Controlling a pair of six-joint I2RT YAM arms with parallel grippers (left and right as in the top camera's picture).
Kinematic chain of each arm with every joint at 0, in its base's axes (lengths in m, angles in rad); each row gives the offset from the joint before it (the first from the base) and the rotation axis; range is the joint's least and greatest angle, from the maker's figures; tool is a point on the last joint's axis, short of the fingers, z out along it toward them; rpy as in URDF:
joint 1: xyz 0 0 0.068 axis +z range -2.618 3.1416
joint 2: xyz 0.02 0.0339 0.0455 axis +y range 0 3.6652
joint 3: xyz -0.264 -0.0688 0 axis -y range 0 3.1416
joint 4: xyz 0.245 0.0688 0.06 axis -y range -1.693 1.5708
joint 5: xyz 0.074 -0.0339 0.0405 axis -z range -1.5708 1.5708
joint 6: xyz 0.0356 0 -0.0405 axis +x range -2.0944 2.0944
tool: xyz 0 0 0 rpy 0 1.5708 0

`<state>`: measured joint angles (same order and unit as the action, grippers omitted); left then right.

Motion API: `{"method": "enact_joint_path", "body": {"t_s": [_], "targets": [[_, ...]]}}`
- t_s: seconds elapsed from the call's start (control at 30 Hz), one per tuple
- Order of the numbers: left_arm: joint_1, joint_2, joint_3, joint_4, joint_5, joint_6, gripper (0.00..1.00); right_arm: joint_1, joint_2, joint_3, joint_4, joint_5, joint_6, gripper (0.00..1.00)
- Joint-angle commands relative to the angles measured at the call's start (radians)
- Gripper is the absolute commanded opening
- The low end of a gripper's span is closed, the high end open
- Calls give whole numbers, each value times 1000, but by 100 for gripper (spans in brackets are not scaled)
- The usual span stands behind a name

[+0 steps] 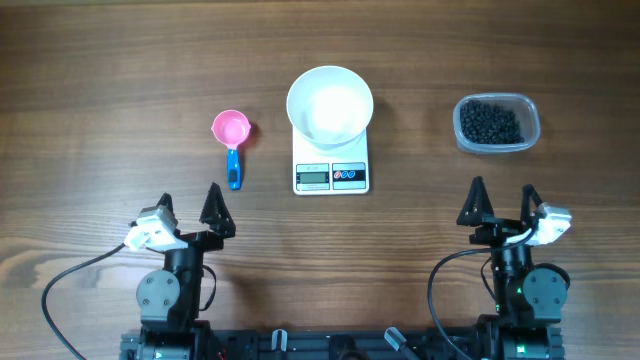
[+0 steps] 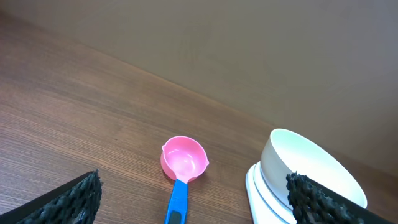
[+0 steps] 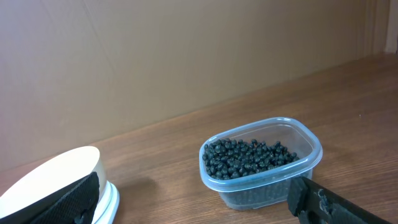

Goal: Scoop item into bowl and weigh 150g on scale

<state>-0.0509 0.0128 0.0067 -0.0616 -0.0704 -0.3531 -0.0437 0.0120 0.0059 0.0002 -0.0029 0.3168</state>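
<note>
Left arm: seen folded low at the near edge of the table (image 1: 100,90), on the left side, with the wrist turned a little so that the claw is angled toward the table's middle
Left gripper (image 1: 189,203): its two dark fingers are spread wide and nothing is held between them; it is placed well short of the scoop (image 1: 231,128)
Right arm: seen folded low at the near edge on the right side, with the wrist pointed straight away from its base
Right gripper (image 1: 502,200): the fingers are likewise spread wide, with nothing gripped; it is lined up with the tub (image 1: 463,140) and well apart from it
Scale (image 1: 331,176): set at the middle of the table, with its display and buttons turned toward the arms
Bowl (image 1: 330,103): stood upright on the scale's platform, its white inside shown from above
Item (image 1: 490,122): a dark heap of small round beads, contained in the tub
Tub: clear plastic with rounded corners, stood on the table to the right of the scale and apart from it
Scoop: a pink cup with a blue handle (image 1: 234,168), laid on the table just left of the scale without touching it; the cup end is turned away from the arms
Left wrist view: the scoop is framed between the two fingertips, and the bowl is partly covered by the right-hand finger
Right wrist view: the tub is seen ahead, with the bowl's rim at the lower left
</note>
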Motion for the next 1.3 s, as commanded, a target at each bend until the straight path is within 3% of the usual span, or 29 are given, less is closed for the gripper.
{"method": "enact_joint_path", "body": {"t_s": [0.0,1.27], "targets": [[-2,-10,-1,-4,-10,16,100,2,-7,0,6,3,5,100],[-2,-10,-1,-4,-10,16,100,2,-7,0,6,3,5,100]]}}
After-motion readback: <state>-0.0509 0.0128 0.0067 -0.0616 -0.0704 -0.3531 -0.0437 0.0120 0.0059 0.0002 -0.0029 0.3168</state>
